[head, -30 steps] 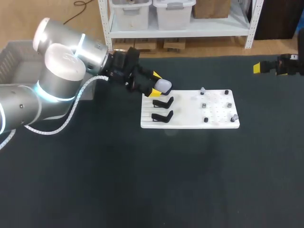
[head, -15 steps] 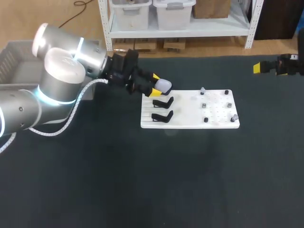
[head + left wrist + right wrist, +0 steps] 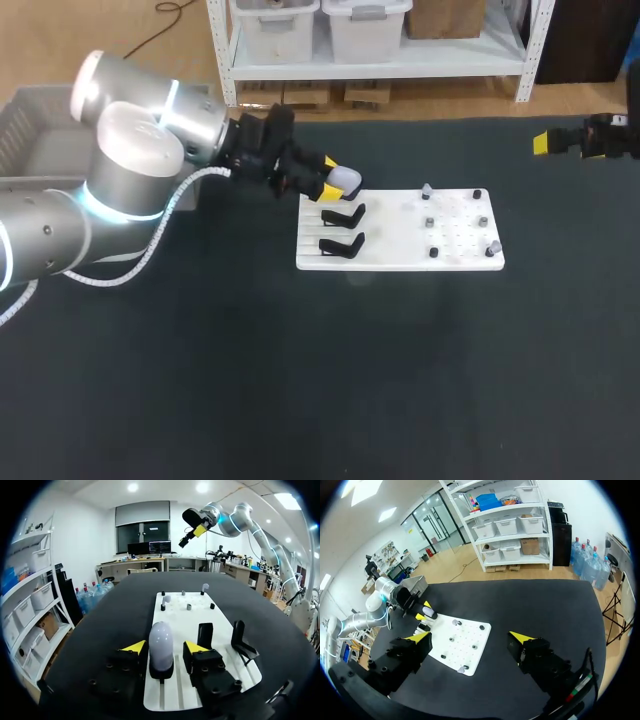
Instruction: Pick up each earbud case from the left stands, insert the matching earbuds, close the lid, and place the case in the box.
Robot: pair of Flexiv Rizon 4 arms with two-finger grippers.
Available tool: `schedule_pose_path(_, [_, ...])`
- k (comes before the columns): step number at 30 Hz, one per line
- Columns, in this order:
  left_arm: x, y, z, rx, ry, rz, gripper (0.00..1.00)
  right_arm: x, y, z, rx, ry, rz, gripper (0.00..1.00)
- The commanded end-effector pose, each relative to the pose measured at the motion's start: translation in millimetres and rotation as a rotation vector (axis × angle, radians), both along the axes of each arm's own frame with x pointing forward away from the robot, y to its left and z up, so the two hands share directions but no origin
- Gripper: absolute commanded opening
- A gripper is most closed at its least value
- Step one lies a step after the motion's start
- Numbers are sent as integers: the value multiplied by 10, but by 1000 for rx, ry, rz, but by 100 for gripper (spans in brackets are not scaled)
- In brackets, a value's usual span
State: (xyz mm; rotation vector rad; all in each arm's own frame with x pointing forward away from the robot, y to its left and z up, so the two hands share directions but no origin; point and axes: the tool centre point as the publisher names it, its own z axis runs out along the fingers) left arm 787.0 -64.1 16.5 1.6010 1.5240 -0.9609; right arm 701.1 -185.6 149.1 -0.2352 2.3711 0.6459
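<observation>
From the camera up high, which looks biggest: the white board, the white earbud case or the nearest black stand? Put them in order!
1. white board: by far the largest.
2 and 3. black stand and earbud case: too alike to rank. The stand looks longer and the case looks rounder.

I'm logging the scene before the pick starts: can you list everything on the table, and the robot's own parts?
earbud case: one, white, upright on the far stand, between the left gripper's fingers
empty stands: two, black, on the board's left part, nearer than the case
board: one, white, mid-table
small pieces: six, grey or dark, on the board's right part; too small to tell earbuds from pegs
box: one, grey, at the table's far left
table: one, black
left gripper: one, yellow-tipped, open, either side of the case
right gripper: one, yellow-tipped, open, at the table's far right
</observation>
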Motion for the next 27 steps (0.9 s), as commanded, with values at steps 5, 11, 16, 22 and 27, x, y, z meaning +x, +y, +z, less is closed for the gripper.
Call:
schedule_pose_path(5, [-5,-10,-21,2,-5,0,16,-5,2,6,-2,1,-2,100])
schedule_pose_path(11, [-6,17,11,-3,-10,6,0,-5,2,6,-2,1,-2,100])
schedule_pose_path(16, [13,58,117,-31,-18,20,0,-5,2,6,-2,1,-2,100])
schedule_pose_path(22, [14,146,370,-103,-10,30,0,-5,2,6,-2,1,-2,100])
schedule_pose_path(27, [-70,223,684,-188,18,18,0,-5,2,6,-2,1,-2,100])
